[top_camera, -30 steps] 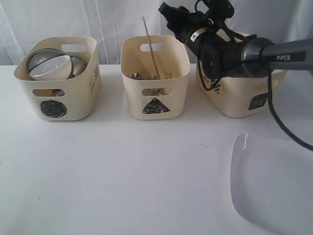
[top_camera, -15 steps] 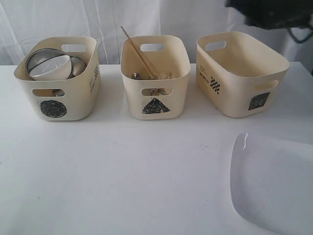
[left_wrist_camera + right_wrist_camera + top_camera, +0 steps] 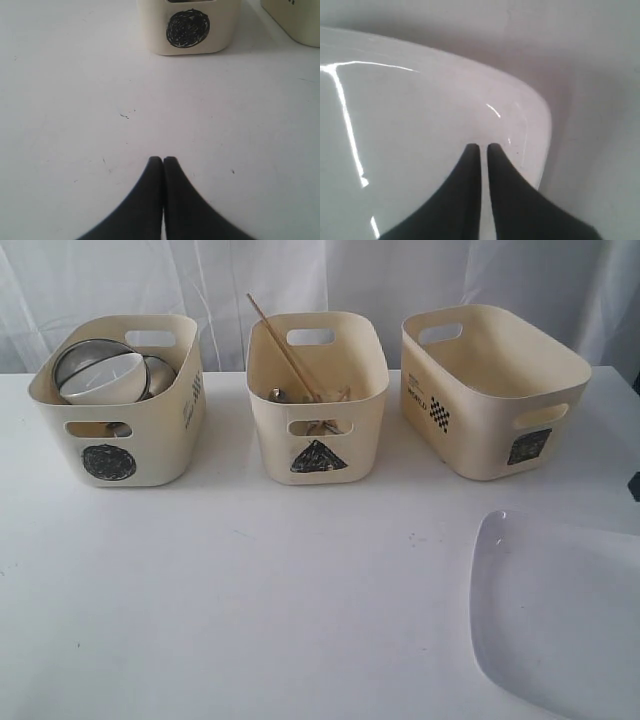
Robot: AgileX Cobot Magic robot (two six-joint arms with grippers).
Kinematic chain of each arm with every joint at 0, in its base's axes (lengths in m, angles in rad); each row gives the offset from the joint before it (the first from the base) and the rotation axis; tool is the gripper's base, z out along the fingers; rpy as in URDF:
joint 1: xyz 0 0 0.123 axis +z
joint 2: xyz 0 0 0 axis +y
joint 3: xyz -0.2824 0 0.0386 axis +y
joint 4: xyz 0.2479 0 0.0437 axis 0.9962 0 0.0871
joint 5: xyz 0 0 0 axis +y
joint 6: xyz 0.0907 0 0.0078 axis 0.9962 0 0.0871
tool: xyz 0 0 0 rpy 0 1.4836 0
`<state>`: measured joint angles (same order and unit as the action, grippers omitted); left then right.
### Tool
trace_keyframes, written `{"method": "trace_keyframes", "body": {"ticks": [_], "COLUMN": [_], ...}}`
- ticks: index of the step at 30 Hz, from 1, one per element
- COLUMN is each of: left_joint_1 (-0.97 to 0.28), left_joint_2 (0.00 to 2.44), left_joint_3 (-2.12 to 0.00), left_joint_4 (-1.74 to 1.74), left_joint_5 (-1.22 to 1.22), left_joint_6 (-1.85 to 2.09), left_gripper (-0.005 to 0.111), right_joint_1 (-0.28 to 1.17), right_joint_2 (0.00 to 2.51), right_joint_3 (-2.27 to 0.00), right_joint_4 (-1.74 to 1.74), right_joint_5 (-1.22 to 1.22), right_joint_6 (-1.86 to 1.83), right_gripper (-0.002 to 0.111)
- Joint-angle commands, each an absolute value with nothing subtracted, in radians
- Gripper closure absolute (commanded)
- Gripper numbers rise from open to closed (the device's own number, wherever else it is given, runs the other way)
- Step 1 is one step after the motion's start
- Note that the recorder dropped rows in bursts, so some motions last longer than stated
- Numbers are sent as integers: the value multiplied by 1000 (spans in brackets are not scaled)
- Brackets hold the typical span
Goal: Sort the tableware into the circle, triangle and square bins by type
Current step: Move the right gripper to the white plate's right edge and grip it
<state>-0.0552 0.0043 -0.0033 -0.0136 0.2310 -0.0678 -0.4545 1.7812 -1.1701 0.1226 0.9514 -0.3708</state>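
We see L gripper (image 3: 163, 159) clenched, empty, over table (image 3: 75, 100). R gripper (image 3: 480, 146) nearly clenched, empty, above white plate (image 3: 560, 620), lower right in ext. view.

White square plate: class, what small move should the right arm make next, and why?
The plate lies on the table, the square bin looks empty, and the right tool hangs nearly closed over its rim; so probably open it and lower onto that rim.

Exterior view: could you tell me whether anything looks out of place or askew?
The white plate lies on the table, outside any bin; the square bin sits turned at an angle. One chopstick leans over the triangle bin's rim.
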Motion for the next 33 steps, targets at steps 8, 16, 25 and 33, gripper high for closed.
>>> {"method": "trace_keyframes", "body": {"ticks": [8,16,25,33], "left_joint_1": [-61,-61,-61,-61], "left_joint_2": [0,0,0,0], "left_joint_3": [0,0,0,0], "left_joint_4": [-24,-24,-24,-24], "left_joint_5": [231,231,231,231], "left_joint_6": [-70,-70,-70,-70], "left_gripper": [107,107,107,107], "right_joint_1": [-461,-460,-464,-464], "right_joint_2": [1817,1870,1934,1902], "right_joint_3": [-1093,-1093,-1093,-1097], "right_joint_4": [119,234,173,187], "right_joint_5": [666,609,557,624], "right_joint_6": [-453,-471,-416,-416], "right_gripper": [68,50,42,42]}}
